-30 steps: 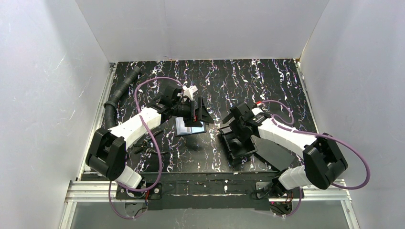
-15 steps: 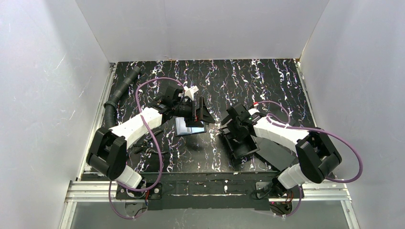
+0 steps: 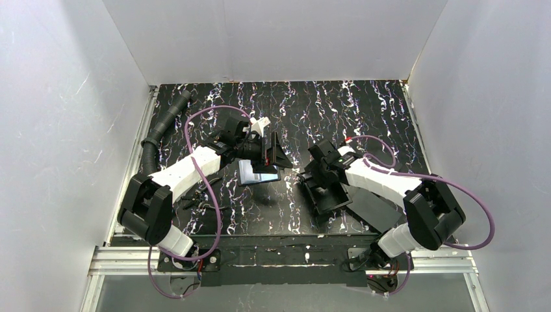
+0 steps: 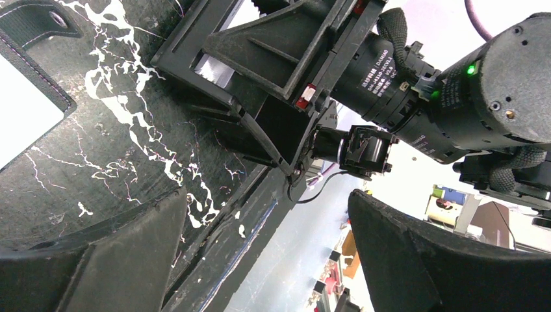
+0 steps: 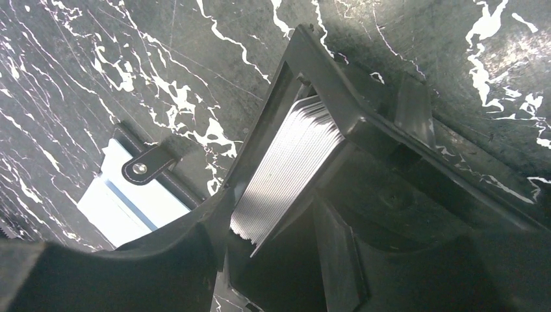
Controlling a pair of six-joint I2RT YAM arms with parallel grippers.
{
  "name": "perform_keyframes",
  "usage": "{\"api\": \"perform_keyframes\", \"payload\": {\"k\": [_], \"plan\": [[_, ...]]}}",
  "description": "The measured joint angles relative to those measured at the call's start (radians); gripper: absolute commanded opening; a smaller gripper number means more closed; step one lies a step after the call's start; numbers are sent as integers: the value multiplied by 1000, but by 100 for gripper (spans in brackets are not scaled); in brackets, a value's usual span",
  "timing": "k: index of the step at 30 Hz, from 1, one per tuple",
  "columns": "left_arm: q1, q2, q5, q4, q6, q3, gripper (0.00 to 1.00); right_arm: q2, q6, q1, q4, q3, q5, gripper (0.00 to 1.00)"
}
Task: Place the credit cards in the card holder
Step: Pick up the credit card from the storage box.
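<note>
The card holder [image 3: 257,173] lies open on the table, pale blue-grey inside up, just below my left gripper [image 3: 273,155]. The left gripper is open and empty [image 4: 266,260]; the holder's edge [image 4: 26,97] shows at the far left of the left wrist view. A stack of credit cards [image 5: 289,175] stands on edge in a black rimmed tray [image 3: 331,198]. My right gripper [image 3: 313,174] is open, its jaws down in the tray either side of the stack's near end [image 5: 279,240]. The holder [image 5: 130,205] and its snap tab [image 5: 146,166] lie left of the tray.
A flat black slab [image 3: 373,207] lies right of the tray, under my right arm. A black corrugated hose [image 3: 164,127] runs along the table's left edge. The tray's rim [image 4: 260,71] and my right wrist [image 4: 455,97] stand close in front of the left gripper.
My right gripper has hardly moved in the tray over the card stack. The left arm and the card holder have not moved.
</note>
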Motion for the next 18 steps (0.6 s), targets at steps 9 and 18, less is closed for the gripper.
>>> {"api": "perform_keyframes", "payload": {"k": [9, 18], "plan": [[0, 0, 1, 0, 0, 0, 93, -51, -7, 0, -26, 17, 27, 45], [0, 0, 2, 0, 0, -2, 93, -60, -11, 0, -31, 22, 37, 28]]}}
